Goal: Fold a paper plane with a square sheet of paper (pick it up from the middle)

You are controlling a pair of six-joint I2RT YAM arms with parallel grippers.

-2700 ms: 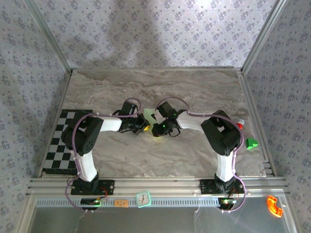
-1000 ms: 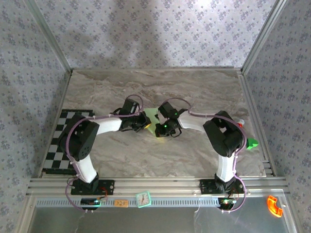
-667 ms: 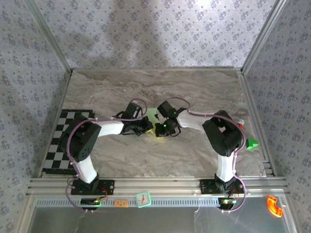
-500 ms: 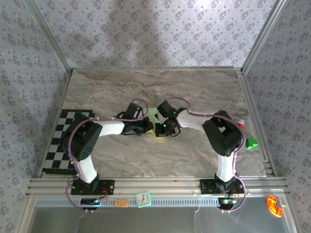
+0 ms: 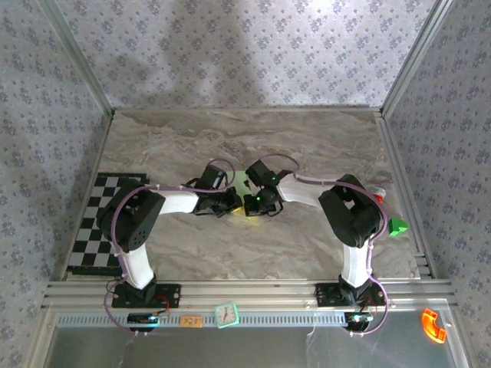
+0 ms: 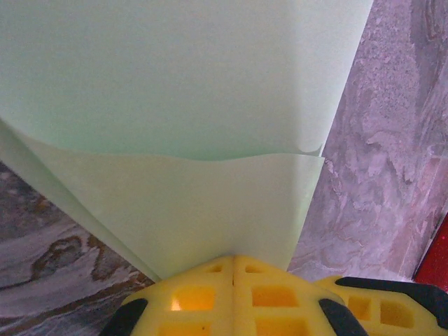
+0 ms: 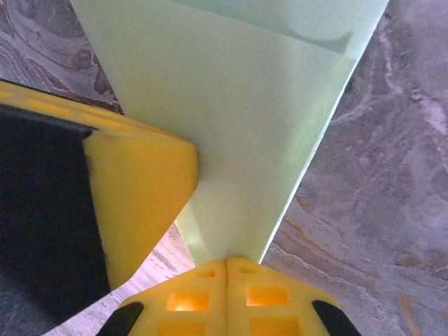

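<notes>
Left wrist view: the left gripper (image 6: 233, 260) pinches the square sheet of paper (image 6: 175, 105) at the middle of the table (image 5: 307, 146). The right gripper (image 7: 227, 263) pinches it too (mid-fold, I judge). Next, the layers need aligning and the crease pressing flat.

We record a desk (image 5: 322, 146) with a matte, grey-brown marbled top, veined in paler streaks. It is enclosed on three sides by a back wall (image 5: 230, 61), a left wall (image 5: 38, 169) and a right wall (image 5: 456, 169). All three are papered in pale lilac-grey with a small repeating floral motif. Slanting aluminium posts (image 5: 77, 57) mark the corners where the walls meet. A black-and-white checkerboard mat (image 5: 88, 238) lies flat at the desk's left edge. A ribbed aluminium rail (image 5: 253, 290) runs along the near edge. Light falls from above: we note a bright patch (image 5: 330, 6) at the top of the back wall and a broad soft shadow (image 5: 222, 42) beside it.
</notes>
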